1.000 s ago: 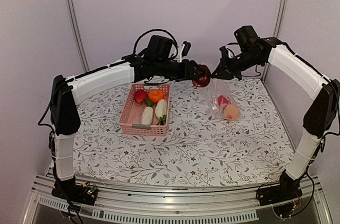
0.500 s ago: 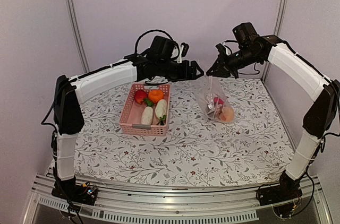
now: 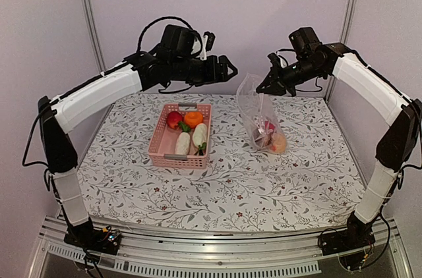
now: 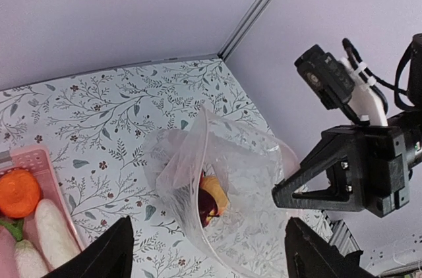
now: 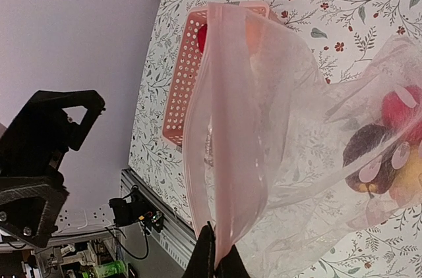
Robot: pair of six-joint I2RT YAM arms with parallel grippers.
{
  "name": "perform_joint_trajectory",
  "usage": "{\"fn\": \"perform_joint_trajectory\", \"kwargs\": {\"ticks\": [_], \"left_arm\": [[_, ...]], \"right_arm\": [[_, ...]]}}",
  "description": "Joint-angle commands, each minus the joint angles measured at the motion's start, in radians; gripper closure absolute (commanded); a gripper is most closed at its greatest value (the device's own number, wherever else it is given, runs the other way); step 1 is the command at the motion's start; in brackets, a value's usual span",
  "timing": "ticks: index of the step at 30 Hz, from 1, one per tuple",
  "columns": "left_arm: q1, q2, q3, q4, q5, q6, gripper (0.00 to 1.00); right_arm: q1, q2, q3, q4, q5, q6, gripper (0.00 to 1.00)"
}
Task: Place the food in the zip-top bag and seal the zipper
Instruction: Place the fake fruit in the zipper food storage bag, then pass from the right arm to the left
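The zip-top bag (image 3: 258, 110) hangs with its mouth open, its bottom resting on the table. My right gripper (image 3: 266, 88) is shut on the bag's mouth edge, where the zipper (image 5: 196, 134) runs. Red, dark purple and yellow food pieces (image 3: 270, 138) lie in the bag's bottom (image 4: 212, 200) (image 5: 382, 153). My left gripper (image 3: 227, 67) hovers open and empty, up and to the left of the bag. In the left wrist view its fingertips (image 4: 116, 244) frame the bag (image 4: 250, 225). More food stays in the pink basket (image 3: 160, 148): a red piece (image 3: 174, 119), an orange one (image 3: 193, 118) and two white radishes (image 3: 191, 139).
The basket sits left of the bag on the floral tablecloth (image 3: 231, 186). Walls and metal posts (image 3: 89, 21) close in the back and sides. The right arm (image 3: 369, 87) reaches in from the right above the table.
My left gripper held a dark red piece at the bag's mouth; it has let go and pulled back up and left. The piece now lies in the bag, which sagged a little.
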Motion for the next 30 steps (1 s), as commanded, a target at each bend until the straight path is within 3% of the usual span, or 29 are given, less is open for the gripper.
{"fn": "perform_joint_trajectory", "kwargs": {"ticks": [1, 6, 9, 11, 15, 19, 23, 26, 30], "left_arm": [[0.005, 0.094, -0.01, -0.099, 0.056, -0.028, 0.22], [0.003, 0.175, 0.064, -0.087, 0.106, -0.035, 0.24], [0.002, 0.22, 0.08, -0.072, 0.142, -0.063, 0.31], [0.002, 0.242, 0.084, -0.06, 0.166, -0.075, 0.42], [0.003, 0.26, 0.096, -0.034, 0.202, -0.076, 0.74], [-0.005, 0.235, 0.094, 0.038, 0.233, -0.064, 0.9], [-0.009, 0.227, 0.12, 0.061, 0.228, -0.061, 0.95], [-0.01, 0.225, 0.132, 0.059, 0.217, -0.058, 0.96], [-0.005, 0.228, 0.147, 0.044, 0.187, -0.064, 0.97]], "right_arm": [[0.002, 0.012, 0.019, 0.004, 0.019, -0.029, 1.0], [0.005, 0.004, 0.017, -0.034, 0.066, -0.049, 1.0], [0.009, 0.003, 0.016, -0.063, 0.095, -0.069, 1.0], [0.014, 0.003, 0.017, -0.081, 0.121, -0.081, 1.0], [0.029, 0.008, 0.033, -0.144, 0.228, -0.083, 0.99], [0.051, 0.015, 0.042, -0.168, 0.301, -0.075, 0.88], [0.06, 0.036, 0.083, -0.196, 0.346, -0.048, 0.85], [0.06, 0.039, 0.11, -0.197, 0.38, -0.029, 0.88], [0.06, 0.01, 0.11, -0.12, 0.297, 0.006, 0.86]]}}
